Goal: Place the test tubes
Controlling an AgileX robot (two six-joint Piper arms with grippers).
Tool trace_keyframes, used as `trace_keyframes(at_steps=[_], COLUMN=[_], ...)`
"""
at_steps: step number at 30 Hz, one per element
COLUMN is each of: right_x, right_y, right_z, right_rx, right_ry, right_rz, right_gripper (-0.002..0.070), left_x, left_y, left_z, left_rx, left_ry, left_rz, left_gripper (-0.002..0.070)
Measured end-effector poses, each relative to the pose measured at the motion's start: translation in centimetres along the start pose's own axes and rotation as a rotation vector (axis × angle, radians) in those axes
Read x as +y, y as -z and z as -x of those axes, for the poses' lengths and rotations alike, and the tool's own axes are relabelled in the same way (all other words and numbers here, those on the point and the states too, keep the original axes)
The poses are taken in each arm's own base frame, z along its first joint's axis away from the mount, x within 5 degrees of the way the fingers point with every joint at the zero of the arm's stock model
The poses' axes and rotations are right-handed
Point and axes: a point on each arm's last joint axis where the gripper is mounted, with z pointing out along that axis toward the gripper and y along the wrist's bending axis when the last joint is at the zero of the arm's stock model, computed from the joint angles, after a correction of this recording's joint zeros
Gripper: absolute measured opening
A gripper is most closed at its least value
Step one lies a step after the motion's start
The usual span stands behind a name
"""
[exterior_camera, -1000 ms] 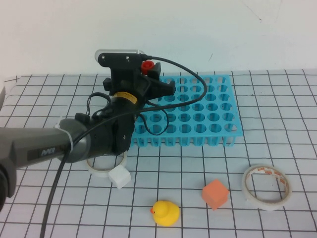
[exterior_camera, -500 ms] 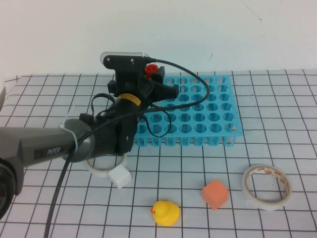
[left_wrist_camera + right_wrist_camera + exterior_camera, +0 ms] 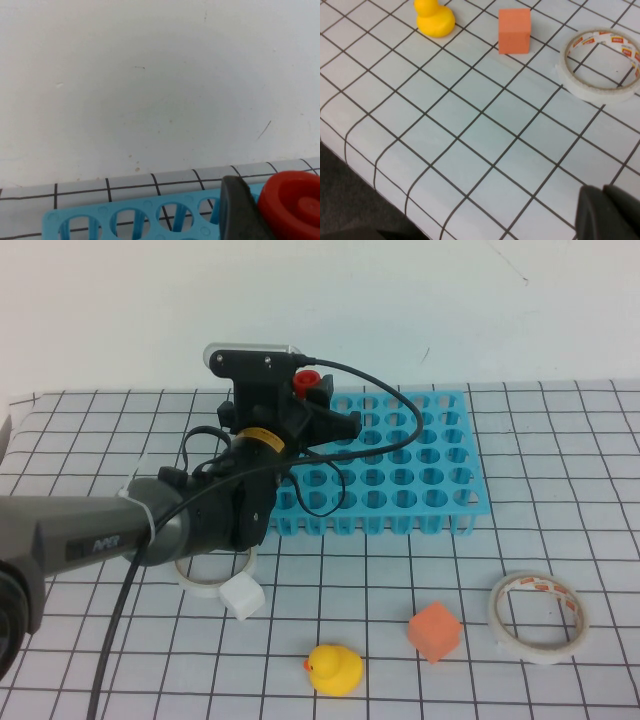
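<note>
- The left gripper hung above the back left corner of a blue tube rack, its jaws clasped around a test tube with a red cap.
- The tube stood roughly upright in the claw, the cap poking out above the fingers – probably so that its hidden lower end could drop straight into a hole.
- From the left wrist view, the red cap sat pressed against one dark finger, with the rack's back row of empty holes just beneath.
- All the rack holes in view looked empty – my guess was that the placing had barely begun.
- Nearer the robot than the claw lay clutter: a white cube and a tape ring partly under the arm, a yellow duck, an orange cube, and a larger tape roll far to the claw's right.
- The right gripper hovered closed and empty near the table's front edge, well away from the rack, seemingly parked.
</note>
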Motion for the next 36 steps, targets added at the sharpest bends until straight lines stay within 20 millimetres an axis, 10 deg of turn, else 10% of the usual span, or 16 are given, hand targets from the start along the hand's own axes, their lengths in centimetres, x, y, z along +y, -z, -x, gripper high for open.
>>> trace_keyframes(at_steps=[36], right_x=[-0.01], right_y=[0.00], right_z=[-0.02], right_rx=[0.002], right_ry=[0.000], right_rz=[-0.001], right_gripper=[-0.0001], left_x=[-0.46], left_y=[-0.01], left_z=[0.05], left_rx=[0.036], left_ry=[-0.084], left_rz=[-0.047], left_gripper=[0.0246])
